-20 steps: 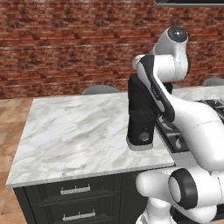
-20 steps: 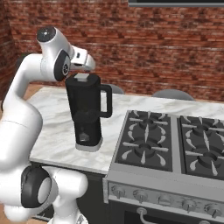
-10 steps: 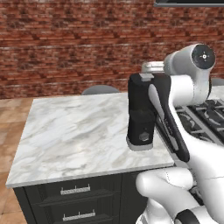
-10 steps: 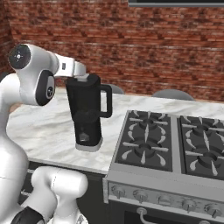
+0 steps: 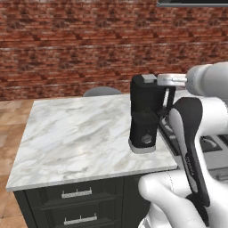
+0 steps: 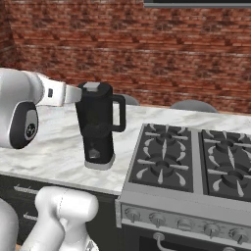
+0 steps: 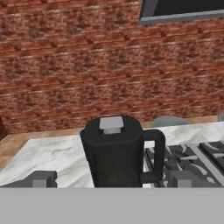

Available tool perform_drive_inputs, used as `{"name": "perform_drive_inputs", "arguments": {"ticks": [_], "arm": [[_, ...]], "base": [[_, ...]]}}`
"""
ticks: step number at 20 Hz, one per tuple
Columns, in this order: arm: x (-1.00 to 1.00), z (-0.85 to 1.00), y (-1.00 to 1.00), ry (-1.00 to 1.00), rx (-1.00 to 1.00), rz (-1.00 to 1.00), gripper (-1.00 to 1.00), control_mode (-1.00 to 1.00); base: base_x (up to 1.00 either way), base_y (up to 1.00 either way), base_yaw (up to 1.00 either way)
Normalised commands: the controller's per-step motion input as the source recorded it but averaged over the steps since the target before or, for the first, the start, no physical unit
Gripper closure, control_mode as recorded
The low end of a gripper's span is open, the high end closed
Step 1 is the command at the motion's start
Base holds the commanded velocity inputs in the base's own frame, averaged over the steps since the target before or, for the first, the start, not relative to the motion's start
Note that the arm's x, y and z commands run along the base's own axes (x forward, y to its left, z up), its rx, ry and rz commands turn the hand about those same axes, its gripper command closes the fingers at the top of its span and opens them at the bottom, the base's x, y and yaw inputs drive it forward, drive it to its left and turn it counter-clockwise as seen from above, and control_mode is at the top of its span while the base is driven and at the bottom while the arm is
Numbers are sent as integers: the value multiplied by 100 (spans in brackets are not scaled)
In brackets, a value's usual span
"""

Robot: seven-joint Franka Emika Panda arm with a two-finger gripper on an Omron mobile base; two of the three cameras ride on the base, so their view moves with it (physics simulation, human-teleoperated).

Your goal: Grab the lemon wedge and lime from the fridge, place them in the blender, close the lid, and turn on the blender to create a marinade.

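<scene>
Lid on the blender, switch likely left to press

The blender (image 6: 99, 126) stands on the marble counter (image 5: 75, 133) just beside the stove (image 6: 193, 166), its lid (image 7: 111, 124) seated on top. The gripper (image 7: 109, 178) hovers in front of it, jaws spread wide and empty. Whether fruit sits inside cannot be told.

glossy white arm (image 5: 178, 205), rounded shells, dark joint bands

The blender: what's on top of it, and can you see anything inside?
A black lid with a small grey square in its centre sits on the blender. The jar is dark and covered, so its contents cannot be seen.
</scene>
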Motion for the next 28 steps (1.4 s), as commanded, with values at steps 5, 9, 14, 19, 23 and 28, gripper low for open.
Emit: {"name": "perform_drive_inputs", "arguments": {"ticks": [5,9,14,19,23,28], "arm": [[-100,11,3,4,10,0,-100,-100],[-68,-2,10,18,2,0,-100,-100],[-42,-30,8,29,0,0,-100,-100],[-16,-64,1,23,-1,0,-100,-100],[0,-100,0,22,-4,0,-100,-100],[0,-76,0,10,-3,0,-100,-100]], "base": [[0,0,0],[0,0,0],[0,0,0],[0,0,0],[0,0,0],[0,0,0]]}}
